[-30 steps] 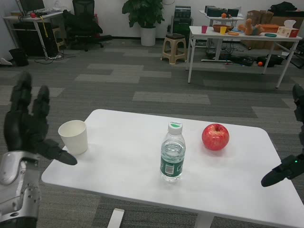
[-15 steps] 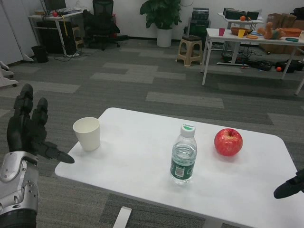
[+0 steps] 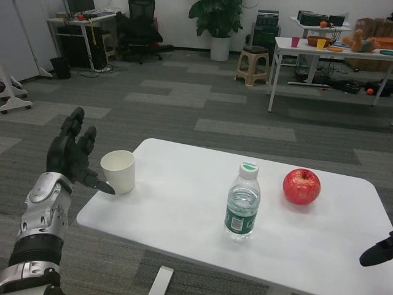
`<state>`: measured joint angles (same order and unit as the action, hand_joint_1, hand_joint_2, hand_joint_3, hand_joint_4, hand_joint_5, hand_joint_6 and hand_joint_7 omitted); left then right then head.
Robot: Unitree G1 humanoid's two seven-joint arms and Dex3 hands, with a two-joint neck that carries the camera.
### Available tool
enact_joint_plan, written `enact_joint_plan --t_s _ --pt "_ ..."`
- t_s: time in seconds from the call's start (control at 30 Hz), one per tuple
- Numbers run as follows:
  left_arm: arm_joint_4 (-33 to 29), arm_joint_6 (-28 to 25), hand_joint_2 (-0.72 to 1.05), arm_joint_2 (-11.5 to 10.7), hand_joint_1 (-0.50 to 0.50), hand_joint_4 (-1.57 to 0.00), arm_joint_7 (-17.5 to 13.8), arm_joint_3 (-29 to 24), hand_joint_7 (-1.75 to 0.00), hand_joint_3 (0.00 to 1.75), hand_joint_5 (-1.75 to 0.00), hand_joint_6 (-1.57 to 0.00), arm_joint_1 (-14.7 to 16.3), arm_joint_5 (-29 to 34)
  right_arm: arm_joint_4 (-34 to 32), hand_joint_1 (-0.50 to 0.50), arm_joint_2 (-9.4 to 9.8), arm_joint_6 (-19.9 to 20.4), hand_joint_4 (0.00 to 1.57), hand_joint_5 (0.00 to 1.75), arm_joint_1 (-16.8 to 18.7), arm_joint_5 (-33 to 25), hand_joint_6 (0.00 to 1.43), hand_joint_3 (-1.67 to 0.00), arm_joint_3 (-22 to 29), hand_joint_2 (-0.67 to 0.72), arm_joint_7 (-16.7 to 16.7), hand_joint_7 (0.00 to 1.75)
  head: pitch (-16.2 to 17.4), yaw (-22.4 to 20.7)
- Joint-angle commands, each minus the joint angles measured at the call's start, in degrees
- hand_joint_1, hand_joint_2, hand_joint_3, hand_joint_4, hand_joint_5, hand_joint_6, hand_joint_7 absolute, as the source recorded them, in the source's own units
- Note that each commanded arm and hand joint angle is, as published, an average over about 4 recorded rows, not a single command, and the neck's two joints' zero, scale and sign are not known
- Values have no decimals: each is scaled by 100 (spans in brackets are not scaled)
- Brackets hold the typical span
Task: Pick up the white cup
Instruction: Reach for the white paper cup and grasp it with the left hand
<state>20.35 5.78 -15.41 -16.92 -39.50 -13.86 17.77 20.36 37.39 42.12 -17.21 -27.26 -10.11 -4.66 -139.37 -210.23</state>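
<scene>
L hand point(image 3: 72, 155) fingers spread beside white cup point(image 3: 118, 171); bottle point(image 3: 243, 201) green label unreadable

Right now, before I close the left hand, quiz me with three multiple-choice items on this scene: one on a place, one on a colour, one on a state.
1. Where does the white cup stand on the table?
A. near its left end
B. dead centre
C. beside the apple

2. What colour is the water bottle's cap?
A. red
B. green and white
C. black

3. What is the left hand doing?
A. lifting the cup
B. lying flat on the table
C. open beside the cup, holding nothing

Answers:
1. A: the cup stands by the left end, with the bottle and the red apple further right.
2. B: the cap is white with a green top.
3. C: its fingers are spread just left of the cup, which stands on the table.
</scene>
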Motion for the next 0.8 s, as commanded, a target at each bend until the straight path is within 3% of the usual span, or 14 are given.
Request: enact_joint_plan --t_s 0.03,0.37,0.8 --pt "235 -110 -46 -201 -50 0 -64 13 -7 9 -10 0 -144 -39 30 -46 -6 -11 0 0 16 -25 0 0 -26 72 -26 0 24 -110" --pt "347 -315 -46 -212 -50 0 -211 13 -7 9 -10 0 -161 -152 47 -46 -4 -11 0 0 16 -25 0 0 -48 72 -26 0 271 -861" --pt "745 -361 -46 -197 -50 0 -395 184 -7 9 -10 0 -174 -143 65 -46 -4 -11 0 0 16 -25 0 0 -107 72 -26 0 374 -1086"
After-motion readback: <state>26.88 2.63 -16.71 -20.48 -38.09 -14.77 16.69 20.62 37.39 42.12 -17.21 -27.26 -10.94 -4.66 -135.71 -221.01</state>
